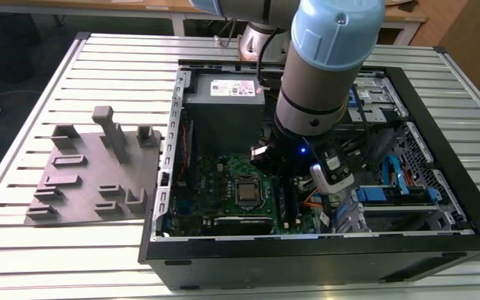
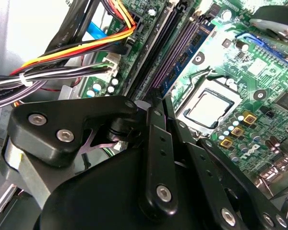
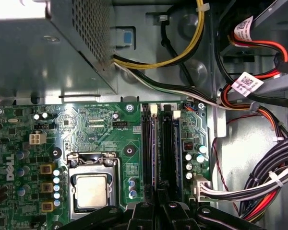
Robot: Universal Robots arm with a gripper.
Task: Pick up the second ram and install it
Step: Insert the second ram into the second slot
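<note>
Slatted metal surface carrying an open computer case and grey fixture. Arm reaches down over the motherboard; end effector above the memory slots, fingers nearly closed.

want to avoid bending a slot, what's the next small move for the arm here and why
Probably a slow, short descent straight toward the slots, checking alignment first. The gripper hangs just above the two long black slots beside the cpu, in line with them in the first wrist view. Whether it holds the ram I cannot tell.
</note>
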